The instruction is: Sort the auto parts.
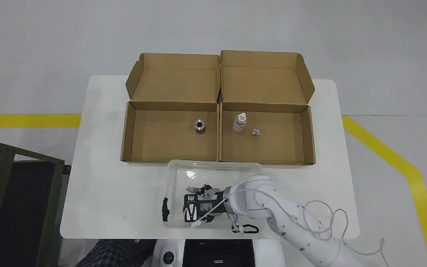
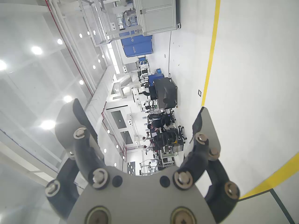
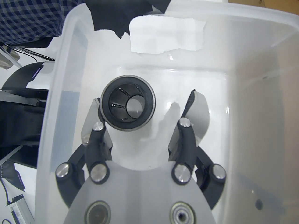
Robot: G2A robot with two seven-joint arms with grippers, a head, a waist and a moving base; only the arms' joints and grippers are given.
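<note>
While the right gripper [image 3: 146,99] is held inside the clear bin [image 3: 233,8] with fingers spread, a black bearing [image 3: 128,103] is seen just beside one finger, ungripped. Torn black tape [image 3: 121,12] is stuck on the bin wall beyond. The left gripper [image 2: 140,108] is likewise spread.
</note>
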